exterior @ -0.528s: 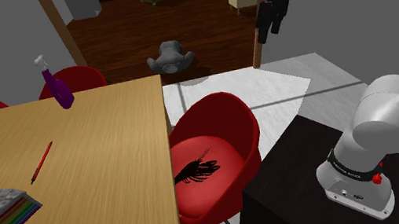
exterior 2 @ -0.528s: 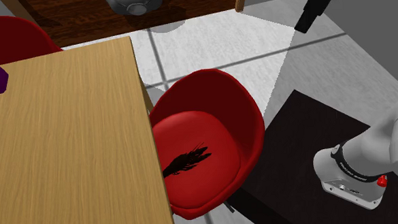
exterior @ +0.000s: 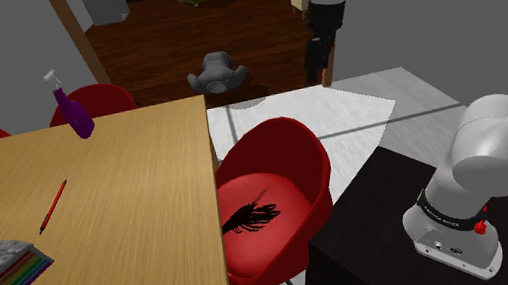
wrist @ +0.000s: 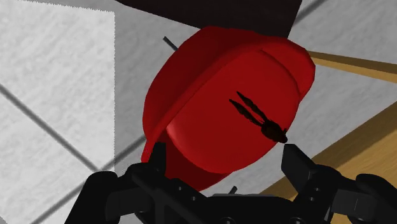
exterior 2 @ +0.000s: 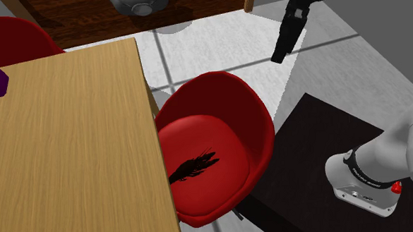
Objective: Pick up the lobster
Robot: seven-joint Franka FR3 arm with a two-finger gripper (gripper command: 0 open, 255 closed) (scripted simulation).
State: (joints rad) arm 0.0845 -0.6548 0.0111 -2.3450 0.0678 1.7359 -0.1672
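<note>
Red chair partly hidden behind table, cake slice cut by edge

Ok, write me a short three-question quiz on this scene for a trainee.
1. What does the lobster lie on?
2. True or false: the gripper is shut on the lobster.
3. The pen lies on: A) the stand B) the table C) the floor.
Key: 1. The seat of the red chair. 2. False: its fingers stand apart, clear of the lobster. 3. B.
</note>
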